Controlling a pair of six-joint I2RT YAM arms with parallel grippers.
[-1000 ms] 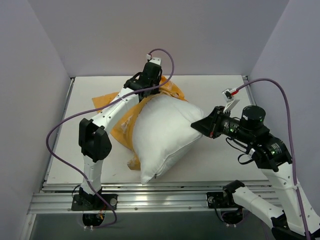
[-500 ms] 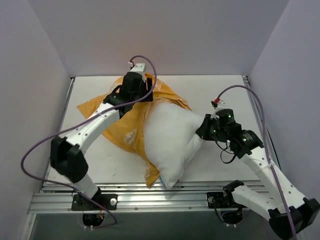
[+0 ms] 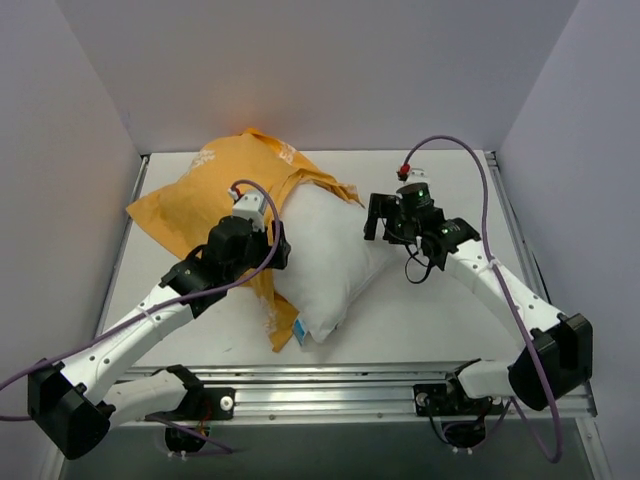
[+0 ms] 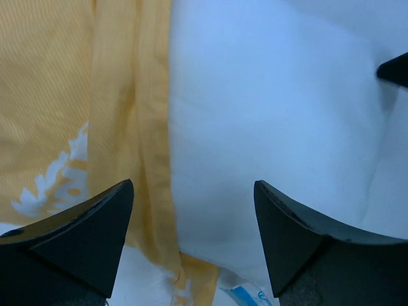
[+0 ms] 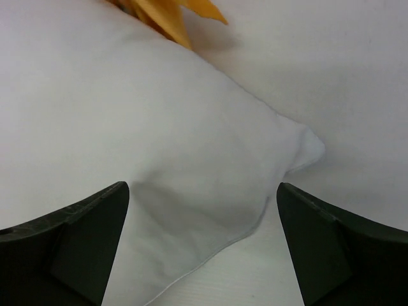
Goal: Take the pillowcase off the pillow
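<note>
Top external scene: white table [image 3: 440, 320] with the pillow lying diagonally at its middle.
Pillow [image 3: 325, 265]: plump white rectangle of smooth cloth with pointed corners. Its left side is overlapped by the pillowcase.
Pillowcase [image 3: 200, 195]: thin orange-yellow fabric with a pale print, creased and heaped at the table's far left.
Blue tag [image 3: 299, 331]: small, at the pillow's near corner.
Left gripper [image 4: 192, 191]: black wedge fingers apart, holding nothing, over the pillowcase's hem where it meets the pillow.
Right gripper [image 5: 201, 191]: fingers apart, holding nothing, over the pillow's right corner.

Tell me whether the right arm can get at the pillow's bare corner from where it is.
Probably yes. The right gripper hangs open close over the pillow, whose white corner lies uncovered ahead of its fingers, clear of the pillowcase.
</note>
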